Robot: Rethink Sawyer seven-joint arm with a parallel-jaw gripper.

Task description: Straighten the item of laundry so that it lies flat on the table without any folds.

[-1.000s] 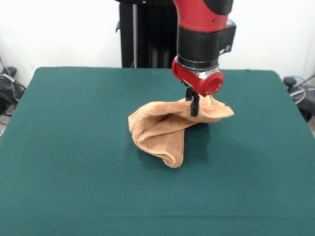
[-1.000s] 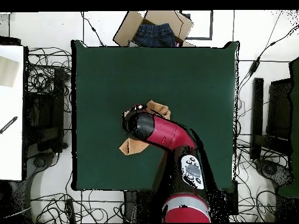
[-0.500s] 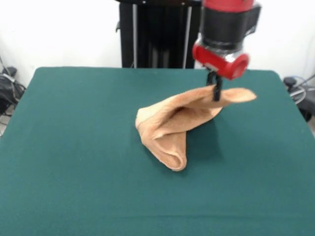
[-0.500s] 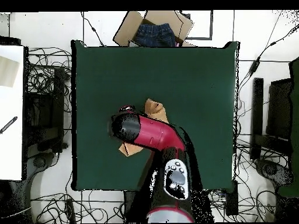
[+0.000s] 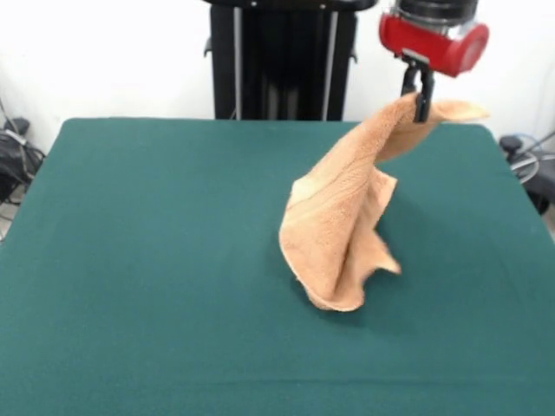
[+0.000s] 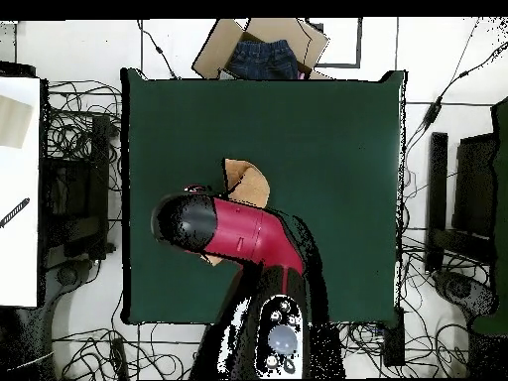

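Terry towel (image 5: 342,230) hangs twisted from the tool (image 5: 422,106), pinched shut on one corner, mid-lift; next, drag it outward and lay it flat on the counter (image 5: 147,260).

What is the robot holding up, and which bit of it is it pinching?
The gripper is shut on the towel, pinching it near one top corner. The rest hangs down, with its lowest fold touching the table.
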